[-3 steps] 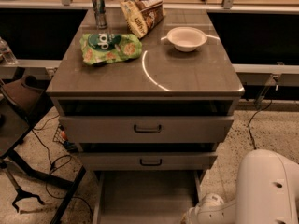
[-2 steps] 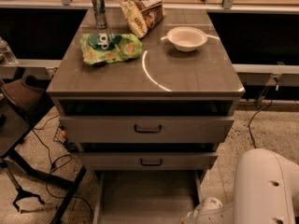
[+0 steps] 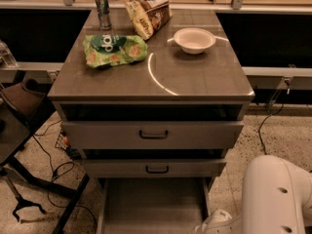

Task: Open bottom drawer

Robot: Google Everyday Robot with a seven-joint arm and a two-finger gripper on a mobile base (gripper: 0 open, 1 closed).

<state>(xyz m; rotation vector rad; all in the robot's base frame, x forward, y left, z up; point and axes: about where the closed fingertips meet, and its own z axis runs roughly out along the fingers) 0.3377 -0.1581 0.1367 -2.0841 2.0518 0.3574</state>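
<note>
The bottom drawer (image 3: 152, 204) stands pulled out below the cabinet, its plain grey tray showing. Its front and handle are cut off by the lower edge of the camera view. Above it are the mid-sized drawer (image 3: 155, 168) and the tall top drawer (image 3: 153, 134), each with a dark bar handle and each slightly ajar. My white arm (image 3: 278, 194) fills the bottom right corner, and its wrist (image 3: 215, 221) reaches down to the right of the open tray. The gripper itself is below the frame and hidden.
On the cabinet top (image 3: 195, 77) are a green snack bag (image 3: 114, 49), a metal can (image 3: 102, 9), a brown chip bag (image 3: 147, 13) and a white bowl (image 3: 194, 39). A dark stand with legs (image 3: 29, 194) and cables (image 3: 53, 165) lie on the floor at left.
</note>
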